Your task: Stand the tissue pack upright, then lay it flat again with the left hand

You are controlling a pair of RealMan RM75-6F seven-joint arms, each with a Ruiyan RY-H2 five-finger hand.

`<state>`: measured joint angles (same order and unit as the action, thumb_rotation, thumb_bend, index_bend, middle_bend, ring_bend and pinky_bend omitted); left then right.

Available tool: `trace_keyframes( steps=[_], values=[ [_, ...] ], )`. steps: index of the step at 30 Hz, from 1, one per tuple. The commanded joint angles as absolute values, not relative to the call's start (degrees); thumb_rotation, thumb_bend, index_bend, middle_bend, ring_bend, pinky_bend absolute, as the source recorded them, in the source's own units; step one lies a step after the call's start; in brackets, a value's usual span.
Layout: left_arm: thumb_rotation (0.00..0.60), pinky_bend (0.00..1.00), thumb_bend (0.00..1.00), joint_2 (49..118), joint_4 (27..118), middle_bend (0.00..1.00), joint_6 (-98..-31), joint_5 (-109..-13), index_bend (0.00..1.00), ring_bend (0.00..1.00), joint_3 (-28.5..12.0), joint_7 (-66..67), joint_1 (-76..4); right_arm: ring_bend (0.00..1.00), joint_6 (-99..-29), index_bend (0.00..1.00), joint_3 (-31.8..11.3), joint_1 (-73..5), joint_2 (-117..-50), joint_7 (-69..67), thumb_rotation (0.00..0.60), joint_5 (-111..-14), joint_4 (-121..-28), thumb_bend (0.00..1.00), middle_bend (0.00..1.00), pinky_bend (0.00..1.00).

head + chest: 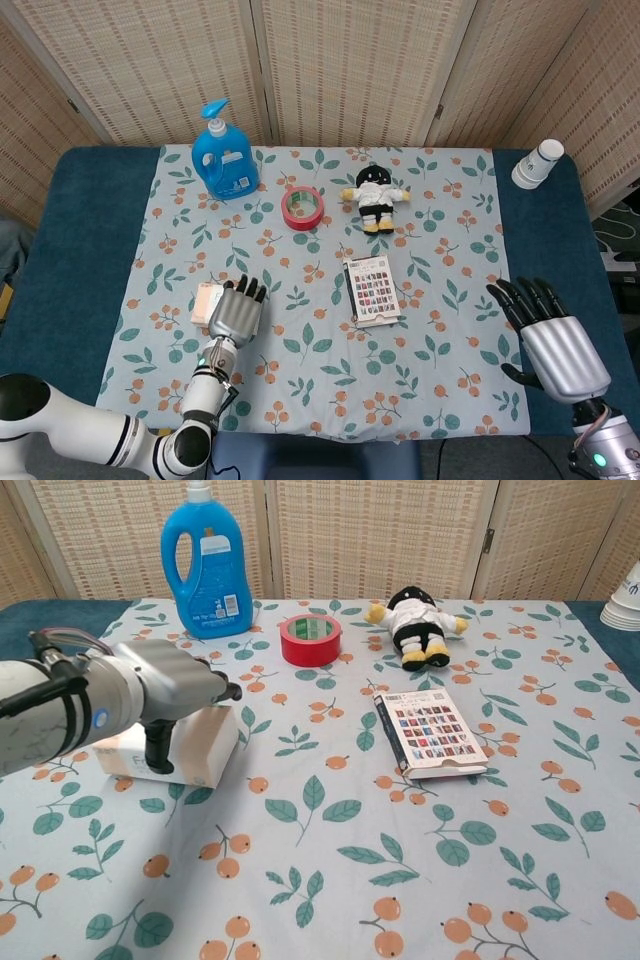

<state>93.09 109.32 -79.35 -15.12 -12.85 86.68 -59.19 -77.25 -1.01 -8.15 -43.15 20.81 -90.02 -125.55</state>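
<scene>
tissue pack [200, 748] flat, pale, left hand [165, 685] open over it.

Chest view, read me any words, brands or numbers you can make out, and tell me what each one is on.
No text reads clearly at this moment.
White tissue pack: its print is covered by the left hand; unreadable.
Blue detergent bottle: white label, print too small.
Flat picture-grid booklet: header line too blurred.
Red tape roll: greenish inner label, unreadable.
</scene>
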Motion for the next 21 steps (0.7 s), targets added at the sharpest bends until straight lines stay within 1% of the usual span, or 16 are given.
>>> trace_keyframes(
  steps=[1, 11, 15, 17, 20, 21],
  values=[
    [0.6, 0.21, 0.22, 93.44, 108.92, 0.0, -78.88, -13.23, 0.0, 0.0, -13.3, 86.49, -60.48, 0.0, -77.11, 0.0, -1.1, -8.28, -43.34, 20.93, 0.6, -89.7, -125.47, 0.03, 0.06, 0.03],
    [0.6, 0.21, 0.22, 95.33, 104.01, 0.0, -77.37, -11.4, 0.0, 0.0, -12.13, 84.42, -62.93, 0.0, -77.49, 0.0, -1.66, -8.31, -43.0, 20.35, 0.6, -88.53, -125.24, 0.03, 0.06, 0.03],
    [0.6, 0.21, 0.23, 95.83, 101.76, 0.07, -76.81, -11.1, 0.01, 0.0, -11.11, 83.67, -63.33, 0.0, -77.48, 0.0, -1.9, -8.42, -42.93, 20.14, 0.6, -87.95, -125.1, 0.03, 0.06, 0.03],
    [0.6, 0.21, 0.23, 96.01, 100.97, 0.11, -76.72, -11.25, 0.05, 0.0, -10.57, 83.26, -63.36, 0.0, -77.51, 0.0, -1.99, -8.46, -42.9, 20.0, 0.6, -87.8, -125.03, 0.03, 0.06, 0.03],
    [0.6, 0.21, 0.24, 96.23, 100.11, 0.21, -76.79, -12.64, 0.17, 0.01, -9.35, 82.6, -63.35, 0.0, -77.46, 0.0, -2.06, -8.51, -42.85, 19.95, 0.6, -87.6, -124.96, 0.03, 0.06, 0.03],
    [0.6, 0.22, 0.24, 96.31, 99.87, 0.25, -76.91, -13.38, 0.22, 0.03, -8.82, 82.34, -63.33, 0.0, -77.42, 0.0, -2.07, -8.54, -42.84, 19.93, 0.6, -87.55, -124.96, 0.03, 0.06, 0.03]
  ],
)
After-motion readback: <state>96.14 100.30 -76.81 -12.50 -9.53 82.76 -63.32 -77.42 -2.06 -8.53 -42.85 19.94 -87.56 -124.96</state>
